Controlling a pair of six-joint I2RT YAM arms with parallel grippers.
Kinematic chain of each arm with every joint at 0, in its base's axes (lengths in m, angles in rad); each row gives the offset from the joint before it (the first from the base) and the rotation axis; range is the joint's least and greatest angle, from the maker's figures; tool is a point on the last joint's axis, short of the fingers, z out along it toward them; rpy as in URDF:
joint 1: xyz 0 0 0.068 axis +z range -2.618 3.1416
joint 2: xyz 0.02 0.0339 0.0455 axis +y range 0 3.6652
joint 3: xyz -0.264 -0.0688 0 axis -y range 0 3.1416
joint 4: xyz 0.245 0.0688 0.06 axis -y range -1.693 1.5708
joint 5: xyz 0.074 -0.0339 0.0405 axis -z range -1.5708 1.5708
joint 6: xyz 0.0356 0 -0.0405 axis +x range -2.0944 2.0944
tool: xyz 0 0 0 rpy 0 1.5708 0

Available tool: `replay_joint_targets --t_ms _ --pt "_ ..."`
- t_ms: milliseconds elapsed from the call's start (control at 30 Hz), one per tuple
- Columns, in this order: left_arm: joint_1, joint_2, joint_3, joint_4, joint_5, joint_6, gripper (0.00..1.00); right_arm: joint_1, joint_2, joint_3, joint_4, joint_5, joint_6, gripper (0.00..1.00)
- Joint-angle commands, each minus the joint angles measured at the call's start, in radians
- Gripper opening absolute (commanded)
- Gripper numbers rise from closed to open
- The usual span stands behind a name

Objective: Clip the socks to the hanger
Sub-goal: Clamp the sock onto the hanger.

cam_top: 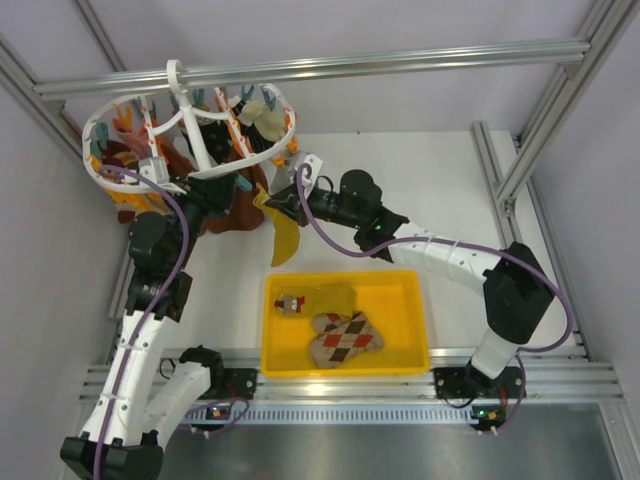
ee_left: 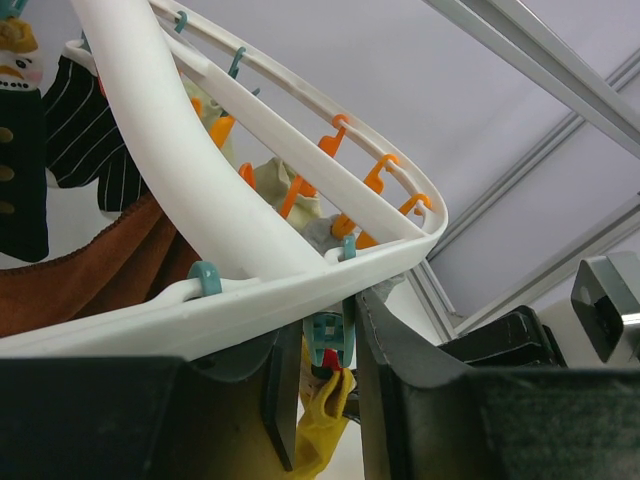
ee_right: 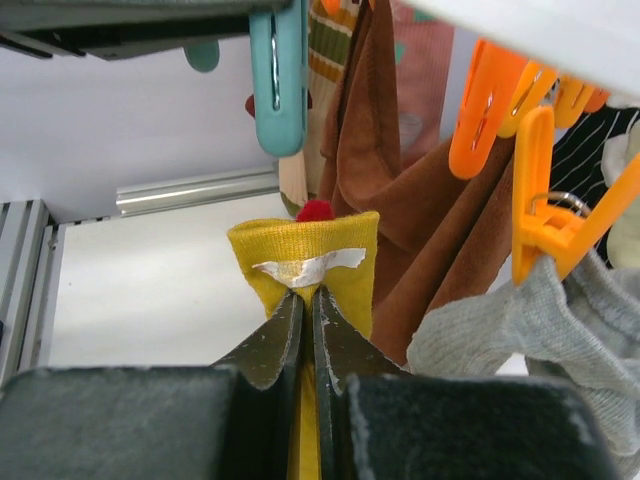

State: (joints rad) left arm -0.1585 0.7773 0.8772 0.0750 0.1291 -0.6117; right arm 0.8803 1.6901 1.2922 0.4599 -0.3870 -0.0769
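Up at the far left corner of the table, the hanger [ee_left: 170, 130] hung. The left gripper [ee_left: 325, 345] pinched a teal clip [ee_right: 280, 85] under its rim. Right below that clip, the right gripper [ee_right: 308, 300], squeezed tight, held the top of a yellow sock [ee_right: 305, 245], which hung straight down.

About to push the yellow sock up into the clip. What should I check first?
1. Right gripper shut on yellow sock cuff: ok.
2. Cuff lined up under teal clip: ok.
3. Cuff inside clip: not ok, there is a gap between them.
4. Left gripper fingers flank clip: ok.
5. Clip squeezed open: cannot tell.
6. Rust-brown sock clear of cuff: cannot tell.
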Motion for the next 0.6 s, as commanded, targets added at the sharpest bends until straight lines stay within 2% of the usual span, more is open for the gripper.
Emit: replay_joint_targets --t_ms 0,567 --pt "0.005 0.017 0.019 -0.018 0.015 -0.010 0.00 -0.004 -0.014 0.065 0.092 -0.027 0.009 0.00" --pt "0.005 0.027 0.017 -0.014 0.044 -0.016 0.00 -0.006 0.003 0.085 0.095 -0.038 0.012 0.00"
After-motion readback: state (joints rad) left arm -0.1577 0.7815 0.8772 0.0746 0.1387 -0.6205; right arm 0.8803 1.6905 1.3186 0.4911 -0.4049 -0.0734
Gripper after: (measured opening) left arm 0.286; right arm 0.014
